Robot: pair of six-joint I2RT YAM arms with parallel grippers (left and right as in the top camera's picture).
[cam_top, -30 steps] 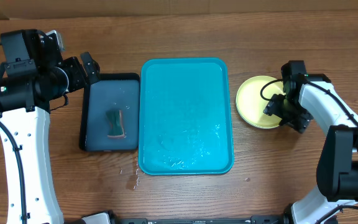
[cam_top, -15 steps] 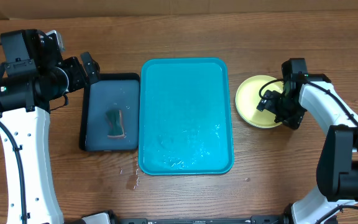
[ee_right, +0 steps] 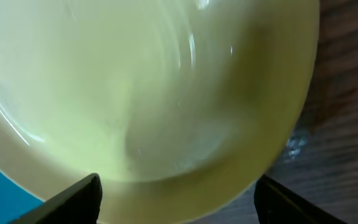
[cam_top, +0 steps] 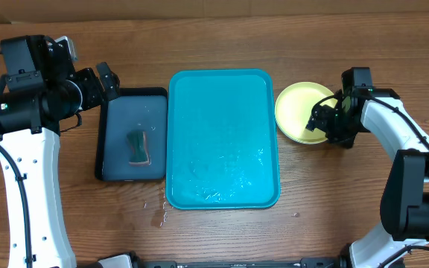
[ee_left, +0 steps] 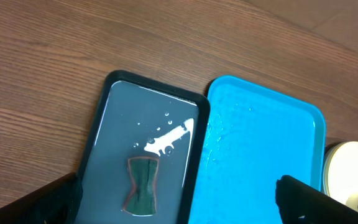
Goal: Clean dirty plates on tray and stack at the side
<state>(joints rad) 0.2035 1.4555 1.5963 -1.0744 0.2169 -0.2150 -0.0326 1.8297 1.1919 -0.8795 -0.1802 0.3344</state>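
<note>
A yellow-green plate (cam_top: 298,112) lies on the wood table just right of the turquoise tray (cam_top: 222,138). Whether other plates lie under it I cannot tell; no light blue plate shows. My right gripper (cam_top: 325,119) is open at the plate's right rim. In the right wrist view the plate (ee_right: 166,93) fills the frame, its rim between the spread fingers (ee_right: 178,202). My left gripper (cam_top: 104,83) is open and empty above the far left corner of the navy tray. In the left wrist view its fingers (ee_left: 176,202) frame the navy tray and the turquoise tray's left part.
A smaller dark navy tray (cam_top: 118,160) lies left of the turquoise tray and holds water and a green sponge (cam_top: 138,147), also seen in the left wrist view (ee_left: 143,185). The turquoise tray's surface is wet. Water drops (cam_top: 159,216) lie on the table near its front left corner.
The yellow-green plate has slid left and a little farther back, towards the turquoise tray, with my right gripper following at its rim. The left arm has not moved.
</note>
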